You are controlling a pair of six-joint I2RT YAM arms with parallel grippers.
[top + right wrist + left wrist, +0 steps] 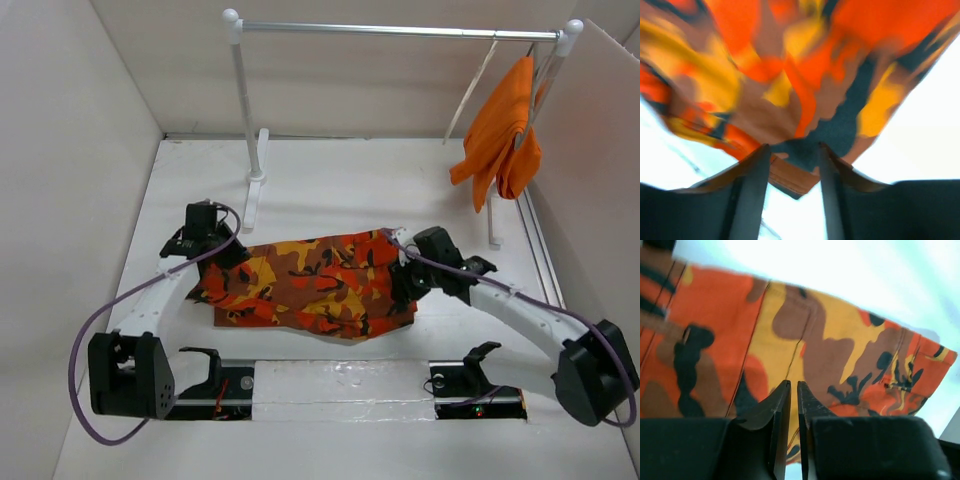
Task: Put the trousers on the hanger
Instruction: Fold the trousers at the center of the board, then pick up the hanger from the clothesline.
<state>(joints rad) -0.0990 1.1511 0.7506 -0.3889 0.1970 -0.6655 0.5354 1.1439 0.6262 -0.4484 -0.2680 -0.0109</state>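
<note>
White table (340, 190) walled by pale panels (80, 150), trousers (310, 280) lying flat

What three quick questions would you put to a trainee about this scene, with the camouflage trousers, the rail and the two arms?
1. True or false: the trousers hang from the silver rail.
2. What hangs near the rail's right end? A) a plain orange garment B) a blue shirt C) a white towel
3. Fill in: by the wrist views, the jaws of the ____ gripper stand wider apart.

Key:
1. False. They lie on the table, with the left gripper at one end and the right gripper at the other.
2. A.
3. Right. The left jaws are nearly together.
</note>
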